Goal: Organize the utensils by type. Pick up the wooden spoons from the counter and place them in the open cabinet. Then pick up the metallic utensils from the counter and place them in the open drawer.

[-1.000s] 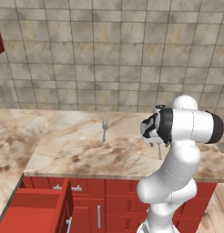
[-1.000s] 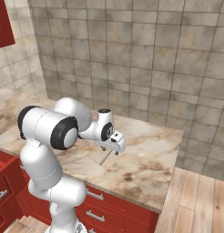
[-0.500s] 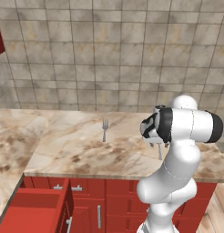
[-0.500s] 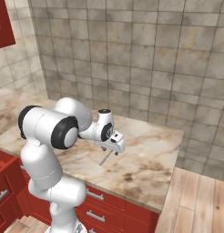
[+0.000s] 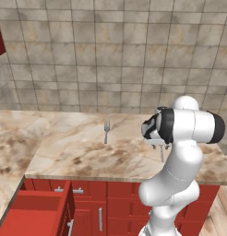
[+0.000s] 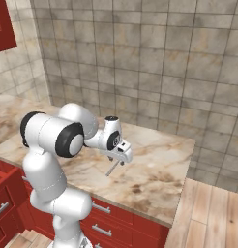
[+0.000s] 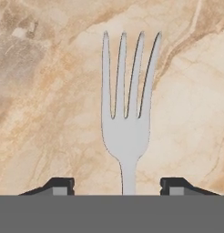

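On the worktop (image 5: 87, 152), right under my hand (image 7: 118, 186), a grey fork (image 7: 127, 118) lies flat with its four tines pointing away from the camera on the hand. Its neck runs down between the two dark fingertips (image 7: 59, 184), which stand apart on either side of it with beige stone showing in both gaps, so I read the hand as spread and not yet gripping; neither tip touches the metal that I can see. From the right base view the hand (image 6: 122, 156) hangs low over the front part of the worktop (image 6: 155, 179), and the fork's handle (image 6: 112, 168) slants out beneath it toward the front edge. From the left base view the hand sits behind the arm's big joint, with a thin grey sliver (image 5: 162, 153) below it. A second fork (image 5: 106, 131) lies well apart to the left, further back, tines toward the tiled wall (image 5: 115, 55). Low at the left, the open drawer (image 5: 37, 214) stands pulled out from the red fronts.
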